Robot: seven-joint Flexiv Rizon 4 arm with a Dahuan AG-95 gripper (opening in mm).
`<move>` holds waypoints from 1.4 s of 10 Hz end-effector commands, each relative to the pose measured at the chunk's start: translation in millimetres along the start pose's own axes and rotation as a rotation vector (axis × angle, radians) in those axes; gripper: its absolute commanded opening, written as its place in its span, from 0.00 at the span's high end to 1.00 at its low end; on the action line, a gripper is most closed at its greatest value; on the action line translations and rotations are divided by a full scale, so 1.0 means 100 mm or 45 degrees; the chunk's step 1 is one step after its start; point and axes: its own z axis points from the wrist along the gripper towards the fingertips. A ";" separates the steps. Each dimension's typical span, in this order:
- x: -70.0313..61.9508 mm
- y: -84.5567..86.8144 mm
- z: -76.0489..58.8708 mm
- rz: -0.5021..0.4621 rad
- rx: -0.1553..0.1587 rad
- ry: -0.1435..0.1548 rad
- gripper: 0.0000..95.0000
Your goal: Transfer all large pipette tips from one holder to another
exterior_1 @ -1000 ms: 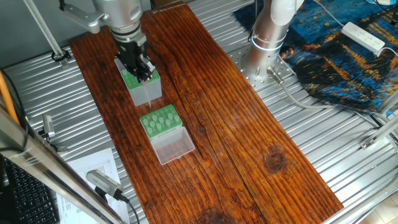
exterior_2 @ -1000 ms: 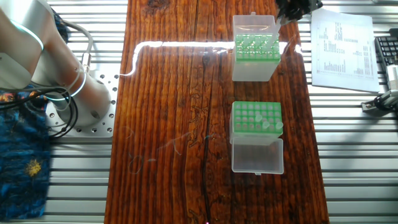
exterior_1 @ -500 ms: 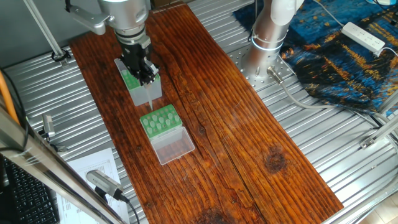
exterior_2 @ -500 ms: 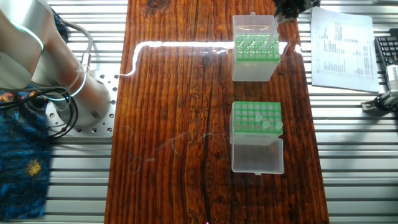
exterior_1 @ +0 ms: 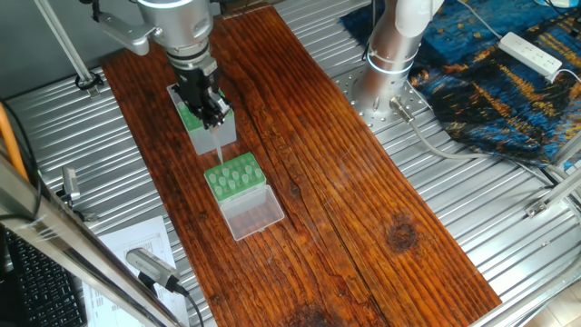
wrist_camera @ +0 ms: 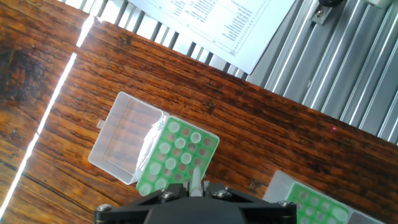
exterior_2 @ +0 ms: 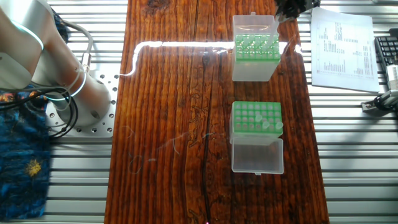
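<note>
Pipette tip (wrist_camera: 195,180) slightly lower than before

2 fixed cameras look down at the wooden table (exterior_1: 363,209) from opposite sides. The hand view looks straight down, close, sharing both racks.

- The arm's base column (exterior_1: 398,36) is a smooth, silvery-white cylinder with a thin, bright ring around it.
- It stands on a round metal flange (exterior_2: 93,106) with small bolts around the rim.
- Thin grey and black cables (exterior_2: 62,106) loop beside the flange.
- The wrist housing (exterior_1: 177,23) is rounded, glossy and light grey.
- The gripper (exterior_1: 211,111) is black, with 4 screw heads visible in the hand view.
</note>
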 end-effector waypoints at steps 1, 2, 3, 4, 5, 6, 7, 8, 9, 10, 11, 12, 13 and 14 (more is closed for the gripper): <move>-0.01 0.00 0.00 -0.001 0.000 0.003 1.00; -0.01 0.00 0.00 0.001 0.000 0.003 1.00; -0.01 0.00 0.00 0.002 -0.001 0.003 1.00; -0.01 0.00 0.00 0.008 -0.001 0.002 1.00; -0.01 0.00 0.00 0.017 0.003 0.005 1.00; -0.01 0.00 0.00 0.026 0.044 0.015 1.00; -0.01 0.00 0.00 0.014 0.064 0.018 1.00; -0.01 0.00 0.00 -0.014 0.101 0.037 1.00; -0.01 0.00 0.00 -0.059 0.143 0.053 1.00; -0.01 0.00 0.00 -0.081 0.161 0.058 1.00; -0.01 0.00 0.00 -0.094 0.157 0.055 1.00; -0.01 0.00 0.00 -0.101 0.137 0.028 1.00; -0.01 0.00 0.00 -0.099 0.122 0.018 1.00; 0.02 0.02 -0.01 -0.082 0.110 0.017 1.00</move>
